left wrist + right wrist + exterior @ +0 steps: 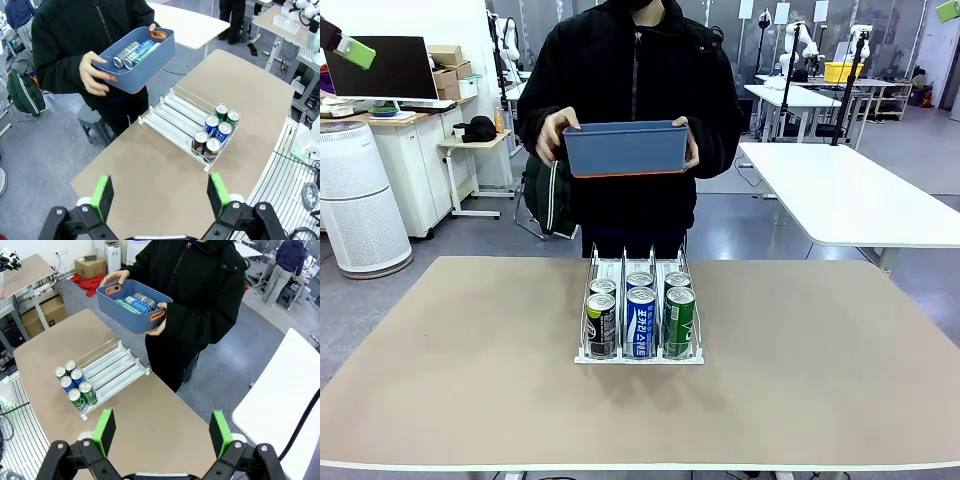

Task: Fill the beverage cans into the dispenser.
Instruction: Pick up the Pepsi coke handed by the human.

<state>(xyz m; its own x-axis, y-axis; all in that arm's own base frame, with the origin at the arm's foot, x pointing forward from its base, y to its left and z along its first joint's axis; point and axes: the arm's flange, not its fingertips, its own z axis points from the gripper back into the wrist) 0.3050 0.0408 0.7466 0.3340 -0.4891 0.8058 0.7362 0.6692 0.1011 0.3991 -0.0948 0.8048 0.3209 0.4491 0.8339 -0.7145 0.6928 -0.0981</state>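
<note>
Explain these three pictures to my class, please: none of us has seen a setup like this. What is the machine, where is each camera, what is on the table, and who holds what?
The machine is two robot arms at a table, facing a person. One picture comes from a fixed camera between the arms, looking across the table. The other two come from cameras on the arms' wrists, looking down past the claws. The left gripper and the right gripper, black with green pads, are both open and hold nothing. On the table stands a white wire rack with three lanes. Six drink cans stand at its near end, two per lane: black, blue and green. The person holds a blue bin with both hands above the far edge. More cans lie inside it.
</note>
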